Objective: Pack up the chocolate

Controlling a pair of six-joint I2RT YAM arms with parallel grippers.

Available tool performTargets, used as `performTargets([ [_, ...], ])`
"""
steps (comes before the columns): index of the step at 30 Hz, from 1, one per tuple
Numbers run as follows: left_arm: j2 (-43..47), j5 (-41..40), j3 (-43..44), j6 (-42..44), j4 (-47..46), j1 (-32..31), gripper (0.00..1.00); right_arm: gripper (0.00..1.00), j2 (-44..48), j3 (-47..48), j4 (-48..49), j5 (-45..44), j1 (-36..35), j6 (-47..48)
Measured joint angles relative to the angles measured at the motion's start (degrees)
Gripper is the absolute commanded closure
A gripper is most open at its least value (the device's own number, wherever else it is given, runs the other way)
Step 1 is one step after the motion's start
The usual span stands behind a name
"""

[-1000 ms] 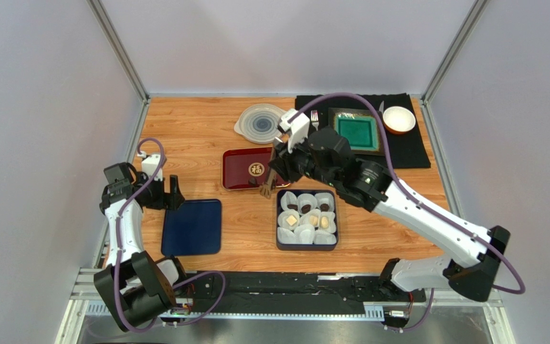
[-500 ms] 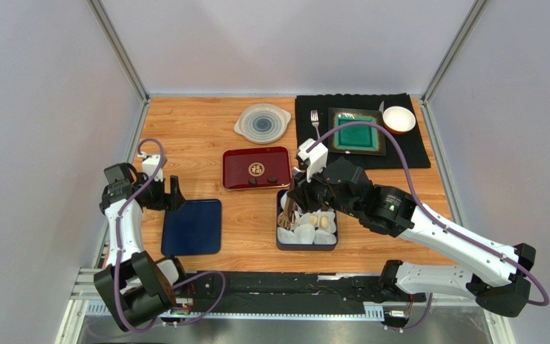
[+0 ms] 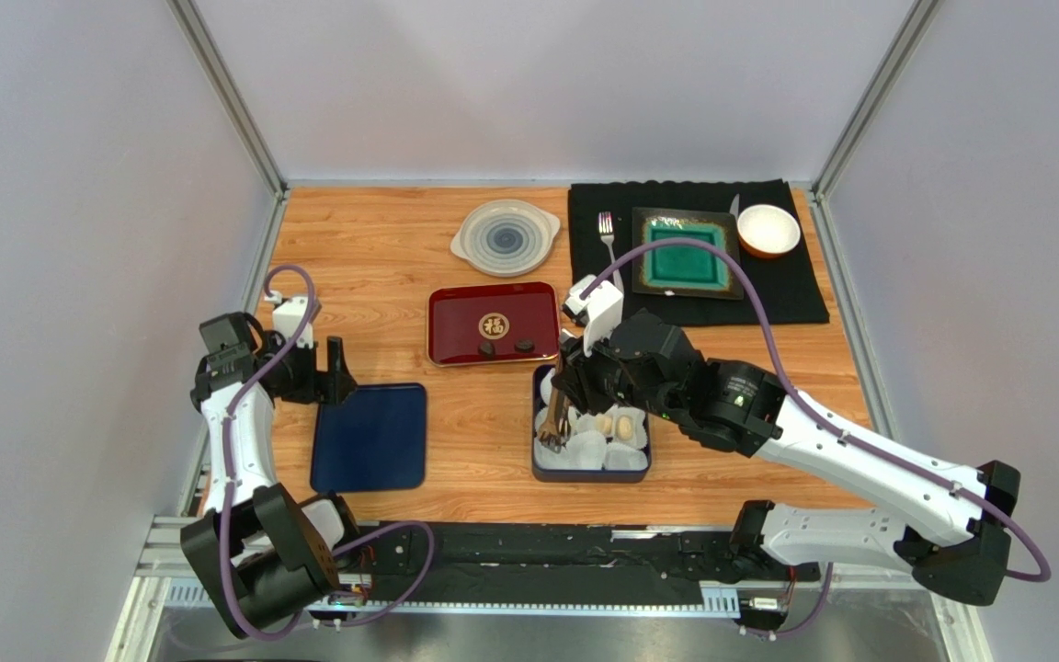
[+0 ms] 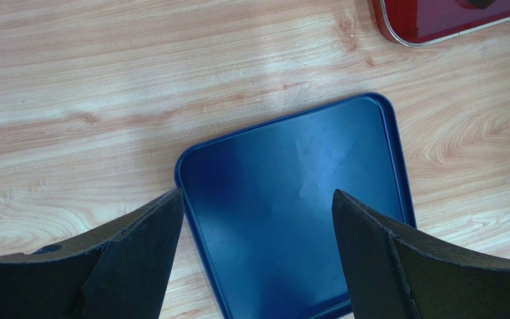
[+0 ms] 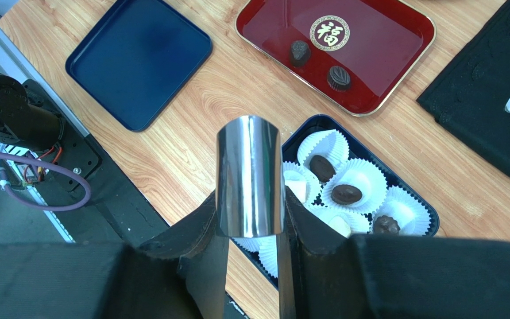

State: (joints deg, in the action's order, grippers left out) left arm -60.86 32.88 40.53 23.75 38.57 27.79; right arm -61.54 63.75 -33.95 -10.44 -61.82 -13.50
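Observation:
Two dark chocolates (image 3: 487,349) (image 5: 299,52) lie on the red tray (image 3: 459,311). More dark (image 5: 347,193) and cream-white (image 5: 295,191) chocolates sit in white paper cups in the navy box (image 3: 590,469) (image 5: 430,229). My right gripper (image 3: 574,390) (image 5: 251,222) is shut on metal tongs (image 5: 250,176) (image 3: 555,421). It holds them over the box's left side, tips pointing down; the tips are hidden in the wrist view. My left gripper (image 3: 338,373) (image 4: 257,219) is open and empty over the flat blue tray (image 4: 291,199).
A black mat (image 3: 798,290) at the back right carries a green plate (image 3: 687,255), a fork (image 3: 607,232) and a white bowl (image 3: 767,229). A grey round dish (image 3: 503,236) stands behind the red tray. The blue tray (image 3: 371,437) lies at the front left.
My right arm has swung from the red tray's near edge to over the navy box and lowered the tongs toward its left side. The left arm has not moved.

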Motion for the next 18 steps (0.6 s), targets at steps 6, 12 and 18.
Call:
performTargets([
  [6,0.0,0.09,0.04,0.0,0.0,0.0,0.1,0.75,-0.28,-0.15,0.04,0.0,0.0,-0.31],
  [12,0.0,0.09,0.04,0.0,-0.02,0.0,0.1,0.71,-0.33,-0.17,0.24,0.0,-0.02,-0.48],
  [18,0.0,0.09,0.04,0.0,-0.02,0.0,0.1,0.68,-0.63,-0.17,0.33,-0.02,-0.11,-0.72],
])
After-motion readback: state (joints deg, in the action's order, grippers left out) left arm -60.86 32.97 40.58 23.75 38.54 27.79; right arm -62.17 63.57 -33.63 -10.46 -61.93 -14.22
